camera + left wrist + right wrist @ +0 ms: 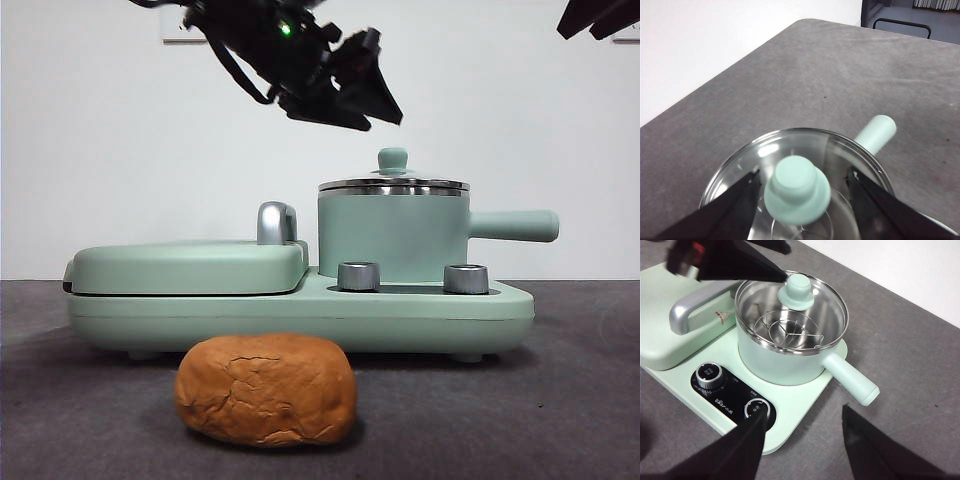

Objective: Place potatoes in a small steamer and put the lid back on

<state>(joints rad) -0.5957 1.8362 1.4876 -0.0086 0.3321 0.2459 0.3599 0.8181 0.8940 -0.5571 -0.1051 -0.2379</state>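
Our left gripper, jaws partly open, hangs over the clear glass lid's small green knob; glass breaks, so we'd pinch the knob gently.

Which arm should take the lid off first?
Left, probably. The left end effector hangs open right over the lid, above its knob. The right end effector is open but farther back.

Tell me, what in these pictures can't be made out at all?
- The potato: seen only in the front view; both wrist views miss it.
- The steamer's inside: its wall hides it in the front view.
- The lid: cut off by the edge in the left wrist view, under the open left gripper.
- Printing by the dials: too small in the right wrist view.
- The right gripper: only dark, open jaws show.
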